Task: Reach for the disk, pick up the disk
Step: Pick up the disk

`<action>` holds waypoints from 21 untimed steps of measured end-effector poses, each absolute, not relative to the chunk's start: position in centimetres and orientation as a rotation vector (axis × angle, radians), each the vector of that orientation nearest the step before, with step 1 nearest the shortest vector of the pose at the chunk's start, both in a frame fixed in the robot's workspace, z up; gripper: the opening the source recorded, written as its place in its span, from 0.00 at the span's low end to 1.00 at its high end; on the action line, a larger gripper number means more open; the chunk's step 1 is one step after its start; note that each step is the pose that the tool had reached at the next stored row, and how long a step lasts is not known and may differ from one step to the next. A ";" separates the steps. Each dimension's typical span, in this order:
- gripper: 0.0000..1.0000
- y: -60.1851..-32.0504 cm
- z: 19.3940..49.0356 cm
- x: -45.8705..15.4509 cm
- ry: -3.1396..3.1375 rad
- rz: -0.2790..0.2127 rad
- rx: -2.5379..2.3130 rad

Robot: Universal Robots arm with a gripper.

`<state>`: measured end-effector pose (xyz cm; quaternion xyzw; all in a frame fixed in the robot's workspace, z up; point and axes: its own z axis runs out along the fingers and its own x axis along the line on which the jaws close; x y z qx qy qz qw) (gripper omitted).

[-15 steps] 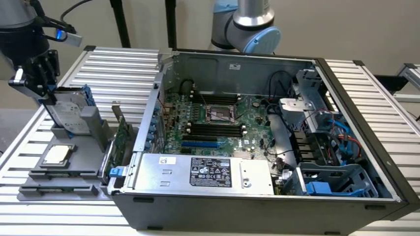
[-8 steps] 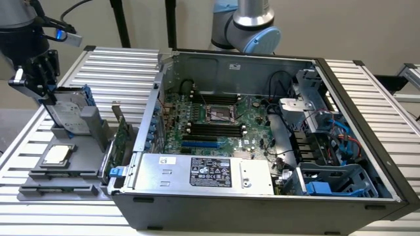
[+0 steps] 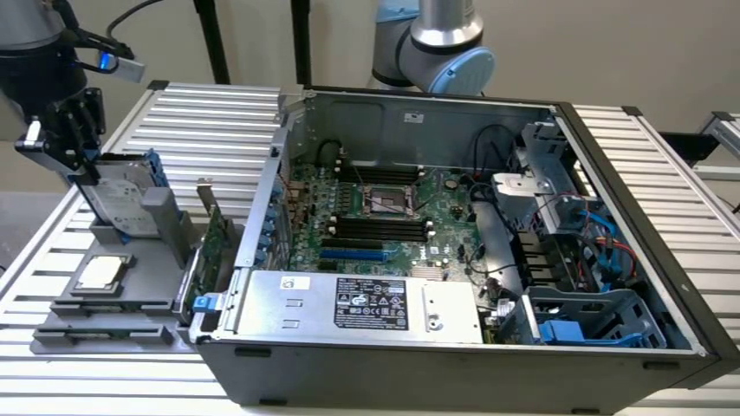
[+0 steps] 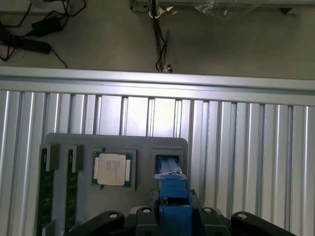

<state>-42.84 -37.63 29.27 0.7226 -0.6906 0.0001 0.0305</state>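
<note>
Open computer case [image 3: 463, 373] dominates our foreground; at its ten o'clock the gripper [image 3: 87, 173] clamps the disk [image 3: 118, 198], on edge at a grey tray [image 3: 58, 334], long axis leaning toward eleven o'clock, silver face framed in blue. From the wrist we see the disk [image 4: 173, 194] edge-on between closed jaws.

Disk [image 3: 116, 196] of silver-grey metal framed in glossy blue plastic; table [image 3: 214, 113] of ribbed, shiny metal.

We see a ribbed metal table [image 3: 197, 113], a pale wall [image 3: 613, 52] at one o'clock and black poles [image 3: 211, 43] at eleven. Beyond the table edge, black cables [image 4: 34, 29] lie on grey floor [image 4: 246, 44].
</note>
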 end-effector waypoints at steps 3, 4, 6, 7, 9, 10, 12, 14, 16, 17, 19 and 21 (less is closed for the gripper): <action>0.33 -37.6 29.7 -42.8 -2.129 0.000 2.227; 0.33 -37.6 29.9 -42.8 -2.129 -0.001 2.227; 0.33 -37.6 30.4 -42.8 -2.129 -0.001 2.228; 0.33 -37.6 30.6 -42.8 -2.129 -0.002 2.228; 0.33 -37.6 31.2 -42.8 -2.130 -0.002 2.228; 0.33 -37.6 31.5 -42.8 -2.130 -0.003 2.229; 0.33 -37.6 32.1 -42.8 -2.130 -0.004 2.229; 0.33 -37.6 32.9 -42.8 -2.131 -0.005 2.230; 0.33 -37.6 33.6 -42.8 -2.131 -0.007 2.231; 0.33 -37.6 33.9 -42.8 -2.131 -0.008 2.232; 0.33 -37.6 34.8 -42.8 -2.130 -0.009 2.234; 0.33 -37.6 35.6 -42.8 -2.129 -0.011 2.236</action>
